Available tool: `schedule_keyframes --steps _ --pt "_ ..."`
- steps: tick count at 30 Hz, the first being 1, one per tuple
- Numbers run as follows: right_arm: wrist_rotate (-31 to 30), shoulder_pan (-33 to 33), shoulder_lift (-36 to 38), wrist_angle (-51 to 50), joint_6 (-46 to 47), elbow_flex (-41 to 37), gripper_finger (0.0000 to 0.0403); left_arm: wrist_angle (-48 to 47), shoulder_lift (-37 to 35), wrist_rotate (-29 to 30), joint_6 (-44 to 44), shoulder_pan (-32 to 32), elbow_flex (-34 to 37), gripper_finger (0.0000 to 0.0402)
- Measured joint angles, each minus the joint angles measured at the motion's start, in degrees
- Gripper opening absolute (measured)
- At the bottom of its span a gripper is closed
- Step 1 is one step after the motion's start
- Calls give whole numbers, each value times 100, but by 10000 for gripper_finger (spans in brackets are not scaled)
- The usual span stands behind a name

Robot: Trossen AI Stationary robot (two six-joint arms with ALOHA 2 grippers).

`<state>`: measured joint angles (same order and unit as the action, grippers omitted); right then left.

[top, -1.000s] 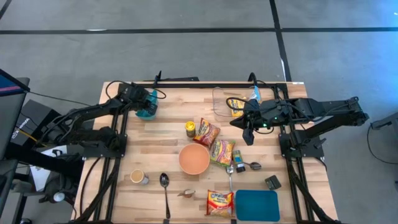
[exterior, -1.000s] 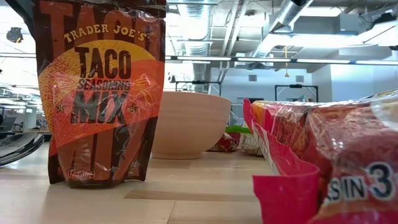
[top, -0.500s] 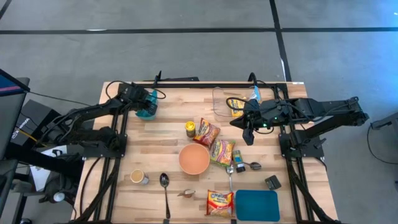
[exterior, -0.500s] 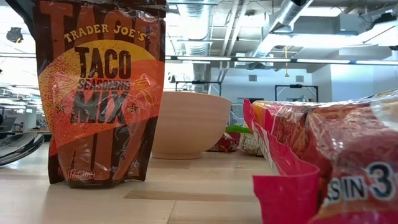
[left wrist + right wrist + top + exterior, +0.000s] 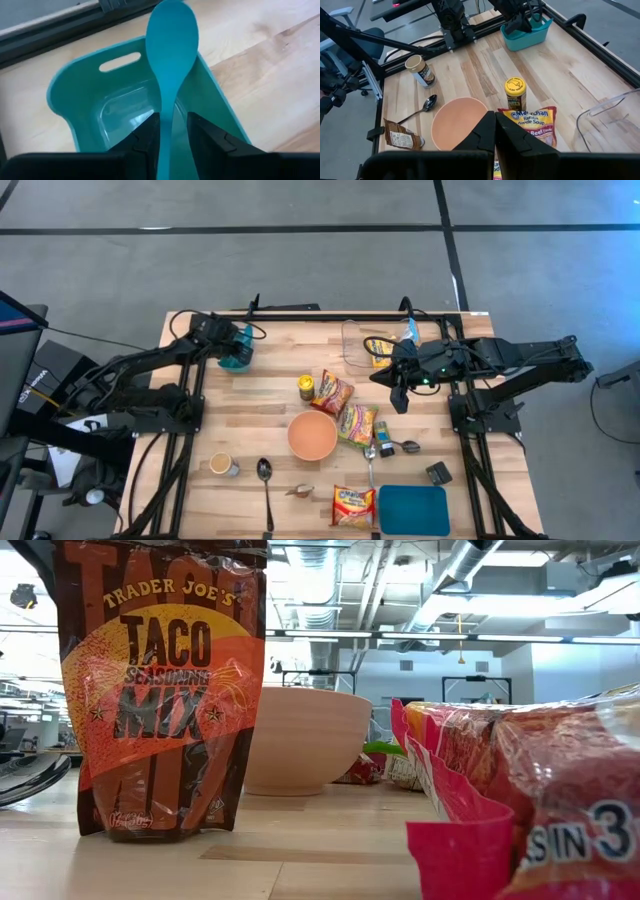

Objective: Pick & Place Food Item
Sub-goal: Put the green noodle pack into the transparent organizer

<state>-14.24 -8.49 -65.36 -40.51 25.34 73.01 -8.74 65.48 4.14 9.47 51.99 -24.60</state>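
- Left wrist view: the left gripper [image 5: 172, 131] has its jaws part open around the handle of a teal spoon [image 5: 171, 45], whose bowl end reaches out over a teal bin [image 5: 75, 95] sitting on the desk [image 5: 280, 65].
- High view: that left gripper [image 5: 237, 340] hangs right above the teal bin [image 5: 236, 362], at the far left part of the desk [image 5: 250, 420], well apart from the orange bowl [image 5: 312, 435].
- Right wrist view: the right gripper [image 5: 495, 131] has its jaws pressed together with nothing between them, above the desk, to the right of the orange bowl [image 5: 455, 122].
- Just beside the bowl stand a yellow-lidded jar [image 5: 515, 93] and a ramen soup packet [image 5: 532, 120]; a clear tub [image 5: 610, 120] lies further out from the bowl on the same side.
- High view: more noodle packets [image 5: 355, 423] lie touching or just beside the bowl, another packet [image 5: 352, 505] sits nearer the front edge, next to a blue board [image 5: 413, 510].
- Low view: a taco seasoning pouch [image 5: 160, 690] stands upright before the bowl [image 5: 305, 740].
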Motion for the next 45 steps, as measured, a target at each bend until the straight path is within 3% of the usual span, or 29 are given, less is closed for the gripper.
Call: schedule_keyframes --steps 13,24,31,45 --pt "-1 0 0 -67 -33 0 1 -51 -1074 -145 204 0 -1 92" --pt "0 0 0 -68 -44 0 1 -133 -2050 -1043 1078 -136 -2 92" --pt "-2 -1 0 -68 -42 0 1 132 -2554 -1537 1124 -611 -2 92" --pt "-108 -2 0 -69 -28 0 1 1012 -2602 -1563 1352 -2053 -2 92"
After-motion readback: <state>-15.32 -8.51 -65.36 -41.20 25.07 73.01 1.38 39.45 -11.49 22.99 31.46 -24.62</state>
